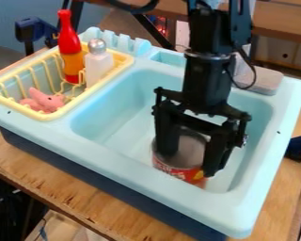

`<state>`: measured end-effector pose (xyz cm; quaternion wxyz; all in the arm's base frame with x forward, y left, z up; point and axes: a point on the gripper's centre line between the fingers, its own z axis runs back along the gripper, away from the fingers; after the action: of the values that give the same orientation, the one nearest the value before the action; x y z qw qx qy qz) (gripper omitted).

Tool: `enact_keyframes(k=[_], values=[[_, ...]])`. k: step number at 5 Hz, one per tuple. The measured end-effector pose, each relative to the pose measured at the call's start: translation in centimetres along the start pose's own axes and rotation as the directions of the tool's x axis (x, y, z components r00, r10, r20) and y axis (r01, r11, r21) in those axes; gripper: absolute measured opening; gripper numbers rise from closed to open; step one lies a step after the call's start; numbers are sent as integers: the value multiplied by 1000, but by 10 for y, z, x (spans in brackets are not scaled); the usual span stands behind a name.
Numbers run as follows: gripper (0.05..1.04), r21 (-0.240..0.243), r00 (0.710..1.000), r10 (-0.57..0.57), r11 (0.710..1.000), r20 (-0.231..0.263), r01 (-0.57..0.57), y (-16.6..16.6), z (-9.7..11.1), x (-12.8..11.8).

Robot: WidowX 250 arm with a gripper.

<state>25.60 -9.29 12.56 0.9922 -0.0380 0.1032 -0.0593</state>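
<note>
One metal can (184,173), with red and yellow on its label, is standing inside the basin (115,110) of a light blue toy sink, toward the basin's near right part. Over it hangs the black gripper (189,164), which comes down into the basin from above. Its two fingers are apart, with a wide gap between them: the one at the left is in front of the can's grey top, and the other is by the can's right side. Whether they press on the can, I cannot tell.

To the left of the basin sits a yellow rack (64,112) of thin bars. It holds three things: a red bottle (67,41) with an orange middle part, which stands upright at the rack's far side; a white shaker (98,66) with a silver cap, upright just beside the bottle and closer to the basin; and a pink toy (45,100), lying low at the near end.

Behind the basin, toward its far right corner, a grey block (265,82) with rounded corners rests on the sink's edge. Under the basin, along the near side, shows a dark blue base (103,172), and below this is a wooden table (43,176). A blue clamp (298,146) is to the right of the basin, outside the sink.
</note>
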Motion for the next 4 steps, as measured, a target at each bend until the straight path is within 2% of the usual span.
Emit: enact_keyframes(k=[1, 2, 3, 4], values=[[1000, 85, 999, -16, 996, -30, 19, 9, 6, 17], [1000, 174, 993, -20, 984, -112, 40, 17, 9, 33], [1000, 240, 985, -22, 969, -171, 63, 25, 15, 42], [1000, 278, 988, -60, 956, -145, 99, 30, 29, 51]])
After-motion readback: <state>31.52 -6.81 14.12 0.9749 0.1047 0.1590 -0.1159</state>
